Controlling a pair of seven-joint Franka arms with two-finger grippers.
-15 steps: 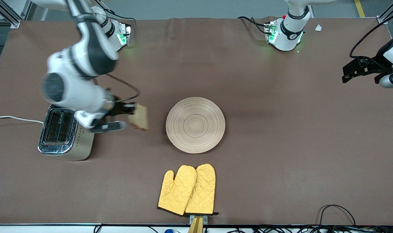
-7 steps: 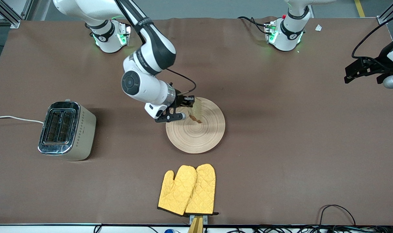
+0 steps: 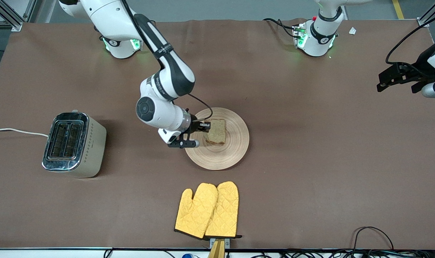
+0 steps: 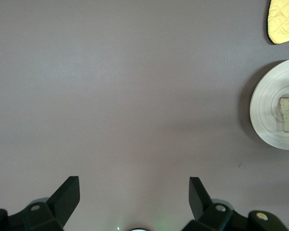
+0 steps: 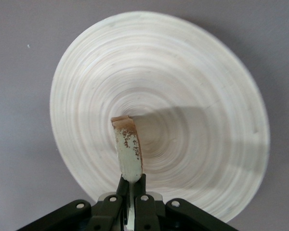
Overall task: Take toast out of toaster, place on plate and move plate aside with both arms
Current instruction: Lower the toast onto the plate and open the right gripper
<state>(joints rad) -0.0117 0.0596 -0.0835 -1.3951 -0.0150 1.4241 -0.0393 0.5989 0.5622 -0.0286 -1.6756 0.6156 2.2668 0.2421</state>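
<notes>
The right claw [image 3: 204,126] is clenched on one edge of the toast [image 3: 216,132], holding it just over the plate [image 3: 235,150] at mid-counter. The slice looks light, stiff yet crumbly — a pinch on the crust suits it, gently. The plate seems rigid and smooth; its thin rim is probably the place to grip. The left claw [image 4: 135,197] waits released over bare counter [image 4: 135,96] at its own end.

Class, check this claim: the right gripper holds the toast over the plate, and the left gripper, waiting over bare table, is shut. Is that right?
One mistake: the left gripper is open, as the left wrist view shows. The rest stands: the right gripper holds the toast over the plate.
</notes>
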